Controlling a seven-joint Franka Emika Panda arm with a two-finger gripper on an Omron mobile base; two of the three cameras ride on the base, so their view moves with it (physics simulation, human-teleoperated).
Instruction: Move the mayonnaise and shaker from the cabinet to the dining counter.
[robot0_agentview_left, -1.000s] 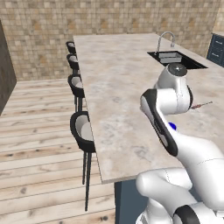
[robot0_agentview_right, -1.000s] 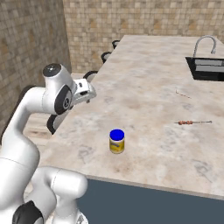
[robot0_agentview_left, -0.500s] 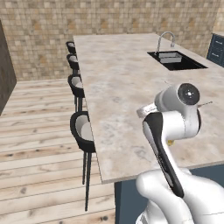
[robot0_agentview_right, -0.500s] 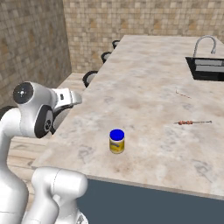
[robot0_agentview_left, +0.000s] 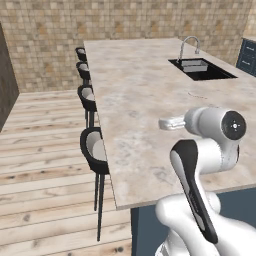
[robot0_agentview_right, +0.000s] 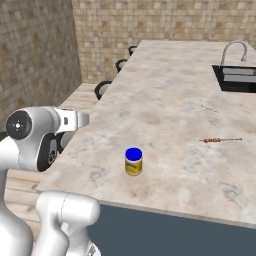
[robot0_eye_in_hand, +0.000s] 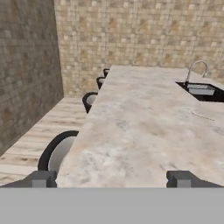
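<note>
The mayonnaise (robot0_agentview_right: 133, 161) stands delivered on the surface (robot0_agentview_right: 175, 95), so the end effector (robot0_eye_in_hand: 111, 178), at its nine o'clock, gapes empty.

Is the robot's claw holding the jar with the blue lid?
No, the mayonnaise stands alone on the dining counter, nothing gripping it.
</note>
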